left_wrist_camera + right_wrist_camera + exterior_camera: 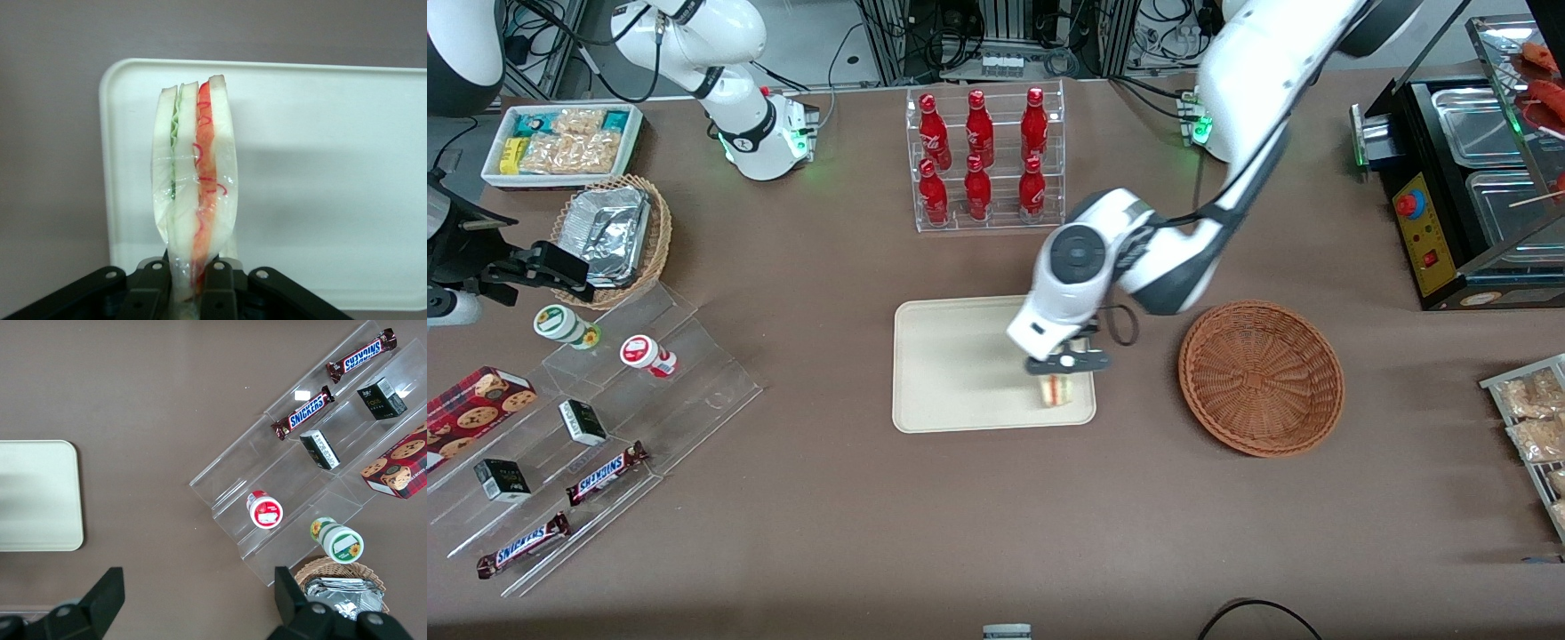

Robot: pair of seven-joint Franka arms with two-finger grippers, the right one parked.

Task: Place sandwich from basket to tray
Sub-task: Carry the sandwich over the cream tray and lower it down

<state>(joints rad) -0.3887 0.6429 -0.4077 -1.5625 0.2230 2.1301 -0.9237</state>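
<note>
Up close, the wrist cam shows what the front view can't: gripper (pixel 194 283) fingers pinched on the sandwich (pixel 193 173) at its narrow end, layers (green, red, orange) upright over the tray (pixel 320 133). Front view gives the layout instead: sandwich (pixel 1056 389) over the tray (pixel 951 364) corner nearest the basket (pixel 1261 378), close to the rim, w/ gripper (pixel 1069 363) just above it. Most of the tray surface is bare. Basket sits beside the tray, apart. Bottle rack (pixel 985 158) stands farther from the front cam, right beside the arm.
</note>
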